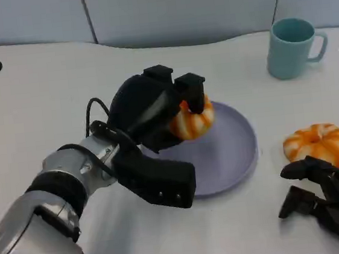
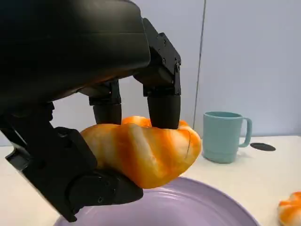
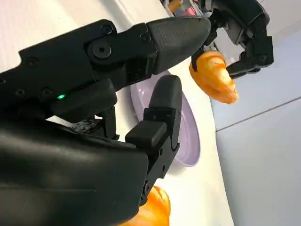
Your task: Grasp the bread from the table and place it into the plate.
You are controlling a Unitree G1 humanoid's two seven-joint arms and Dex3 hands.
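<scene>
left hand (image 1: 156, 113) grasps orange-and-white striped bread roll (image 1: 192, 121) above round lilac plate (image 1: 235, 150) | right hand (image 1: 331, 198) released, fingers apart, right of plate | second striped roll (image 1: 318, 143) just beyond it

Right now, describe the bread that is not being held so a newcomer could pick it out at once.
Start at the lavender plate in the middle of the white table and look toward the robot's right. An orange-and-white striped bread lies there on the bare tabletop, just beyond the right hand. Its twin is gripped by the left hand above the plate; this one lies free on the table.
</scene>
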